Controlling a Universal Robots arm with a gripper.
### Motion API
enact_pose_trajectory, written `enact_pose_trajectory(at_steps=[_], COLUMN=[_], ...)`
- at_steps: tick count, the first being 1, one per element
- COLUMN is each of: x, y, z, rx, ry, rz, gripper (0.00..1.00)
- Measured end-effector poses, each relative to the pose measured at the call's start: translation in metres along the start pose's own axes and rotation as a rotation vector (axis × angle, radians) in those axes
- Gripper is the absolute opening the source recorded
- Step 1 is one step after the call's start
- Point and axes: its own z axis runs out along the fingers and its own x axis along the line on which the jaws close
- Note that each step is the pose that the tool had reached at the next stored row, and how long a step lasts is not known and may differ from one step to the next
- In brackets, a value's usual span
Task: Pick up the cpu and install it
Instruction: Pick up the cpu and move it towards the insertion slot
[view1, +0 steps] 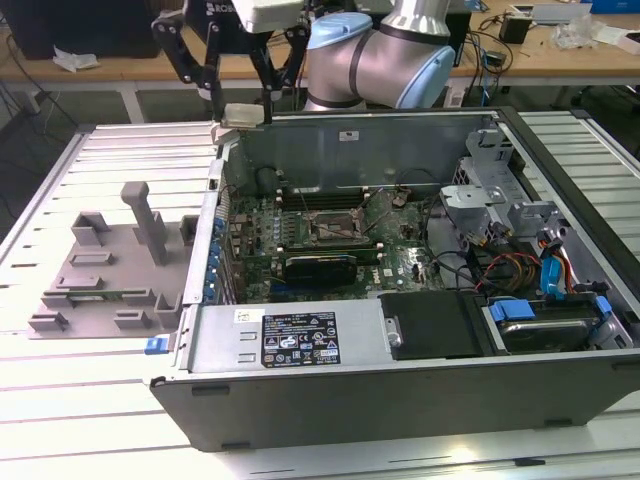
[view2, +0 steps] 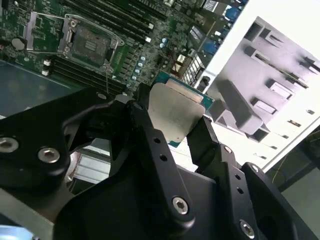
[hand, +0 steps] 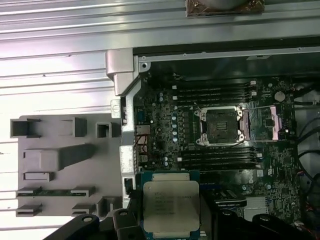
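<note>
Fingers of the gripper (view2: 172, 131) are pinched on two opposite edges of the cpu (hand: 171, 202), which lies flat between them with its silver top up. In the exterior view the chip hangs over the far corner of the case wall (view1: 232, 150), well apart from the socket (hand: 220, 126), higher than it and off toward the exterior view's left.

The step in hand looks like the carry across to the socket. To do it well, the chip should stay level and the grip should stay on the rim only, so that nothing presses on the underside. Its edges should be squared to the socket frame while it is high, since a twist made low down would risk scraping the pins. The approach is best made from straight above the socket, never as a slide in from the side.

The socket looks open, with its hold-down plate (hand: 273, 122) swung off to one side, so the dark pin field is bare. Memory slots (hand: 215, 92) run close along two sides of the socket and leave little room for the fingers. The chip is already above the rim of the case wall, and no wall stands between it and the socket. A grey tray (hand: 55, 165) lies outside the case, on the side away from the socket. Loose cables (view1: 520, 265) sit well apart from the socket and look to be no hindrance.
</note>
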Motion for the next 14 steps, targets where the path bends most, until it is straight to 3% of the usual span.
enact_pose_trajectory(at_steps=[5,14], x=[-0.0139,-0.0479], y=[0.0004,0.0014], z=[0.0117,0.0417], rx=[0.0005,0.0007], ry=[-0.0015,-0.0015], rz=[0.000,0.000], gripper=[0.54,0.54])
